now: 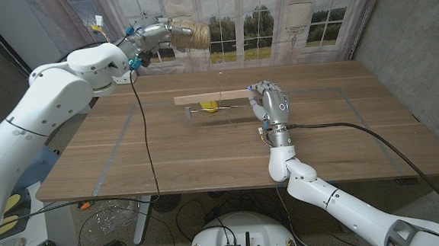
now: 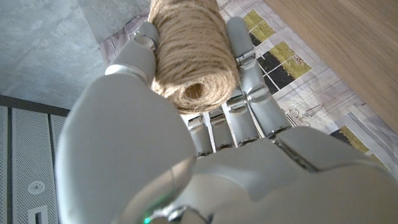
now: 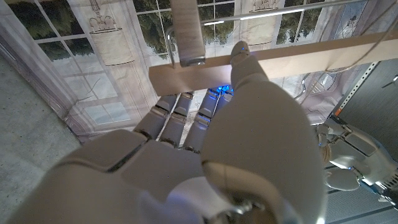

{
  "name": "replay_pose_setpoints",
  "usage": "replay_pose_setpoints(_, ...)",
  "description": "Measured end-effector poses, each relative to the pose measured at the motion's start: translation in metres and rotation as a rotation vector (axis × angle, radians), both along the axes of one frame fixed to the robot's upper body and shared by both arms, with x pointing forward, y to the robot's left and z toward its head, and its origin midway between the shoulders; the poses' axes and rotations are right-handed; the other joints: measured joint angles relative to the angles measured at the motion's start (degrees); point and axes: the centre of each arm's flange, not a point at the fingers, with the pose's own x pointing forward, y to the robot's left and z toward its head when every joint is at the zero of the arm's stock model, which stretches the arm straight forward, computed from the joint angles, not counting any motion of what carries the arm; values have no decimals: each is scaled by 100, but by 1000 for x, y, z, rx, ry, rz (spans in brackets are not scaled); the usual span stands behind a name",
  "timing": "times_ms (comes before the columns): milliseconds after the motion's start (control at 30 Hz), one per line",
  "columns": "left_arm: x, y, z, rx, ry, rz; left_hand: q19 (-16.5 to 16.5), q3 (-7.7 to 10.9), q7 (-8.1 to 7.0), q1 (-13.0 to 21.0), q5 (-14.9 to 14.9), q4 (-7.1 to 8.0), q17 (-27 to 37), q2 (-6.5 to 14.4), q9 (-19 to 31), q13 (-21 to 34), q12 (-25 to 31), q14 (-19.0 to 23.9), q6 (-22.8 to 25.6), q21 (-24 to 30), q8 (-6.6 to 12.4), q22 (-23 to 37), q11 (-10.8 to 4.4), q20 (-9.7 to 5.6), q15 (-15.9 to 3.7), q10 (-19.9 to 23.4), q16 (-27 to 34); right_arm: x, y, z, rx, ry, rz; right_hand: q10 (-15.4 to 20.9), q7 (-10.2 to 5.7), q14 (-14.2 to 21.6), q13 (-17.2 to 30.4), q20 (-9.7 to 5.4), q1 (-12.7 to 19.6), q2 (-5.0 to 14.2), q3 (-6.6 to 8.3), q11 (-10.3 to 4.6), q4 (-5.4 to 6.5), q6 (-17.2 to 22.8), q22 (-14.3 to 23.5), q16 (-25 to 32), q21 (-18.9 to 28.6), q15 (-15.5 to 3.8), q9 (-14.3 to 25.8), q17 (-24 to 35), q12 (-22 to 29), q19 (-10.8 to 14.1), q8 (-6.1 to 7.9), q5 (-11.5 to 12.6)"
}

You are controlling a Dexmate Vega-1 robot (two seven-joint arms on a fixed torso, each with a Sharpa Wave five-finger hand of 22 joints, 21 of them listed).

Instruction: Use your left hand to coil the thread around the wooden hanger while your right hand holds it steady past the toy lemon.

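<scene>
Table [image 1: 342, 131]: wooden, carries the work near its middle.

Left hand [image 1: 153, 34]: raised high over the far-left corner, fingers closed round the twine spool [image 1: 191, 36]. Advice: bring it down toward the hanger's free left end and pay out thread under light tension, laying turns side by side.

Right hand [image 1: 270, 104]: right of centre, fingers wrapped on the right end of the wooden hanger [image 1: 212, 97]. Advice: grip firm, bar level.

Toy lemon [image 1: 209, 106]: yellow, just under the bar's middle; keep the thread clear of it.
</scene>
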Motion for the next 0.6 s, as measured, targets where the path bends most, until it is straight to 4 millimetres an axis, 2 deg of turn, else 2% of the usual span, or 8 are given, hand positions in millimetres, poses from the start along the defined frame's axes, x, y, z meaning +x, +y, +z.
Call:
replay_pose_setpoints(267,-7,-8,0,21,-22,-47,9,1,1,0,22,-2,25,0,0,0,0,0,-1,-1,2,0,-1,-9,0,-1,-22,6,3,6,14,9,-15,-1,-32,0,1,22,-1,2,-18,1,28,32,0,-44,22,0,0,0,39,-22,-11,-12)
replay_pose_setpoints(300,-11,-18,-12,41,-14,-69,9,2,1,0,23,-2,26,0,0,0,0,0,-1,-1,2,0,-1,-9,0,-1,-23,12,-4,5,46,39,-48,-1,-43,0,1,22,-2,2,-19,1,28,43,0,-44,22,0,0,0,55,-22,-12,-17)
replay_pose_setpoints(600,-20,-34,-32,80,-2,-124,9,11,2,0,23,-10,27,0,0,0,0,0,-2,-2,0,0,-10,-9,-1,-10,-28,20,-14,11,131,44,-90,23,-49,0,-2,22,-9,9,-41,24,52,50,0,-44,22,0,0,-18,59,-22,-22,7)
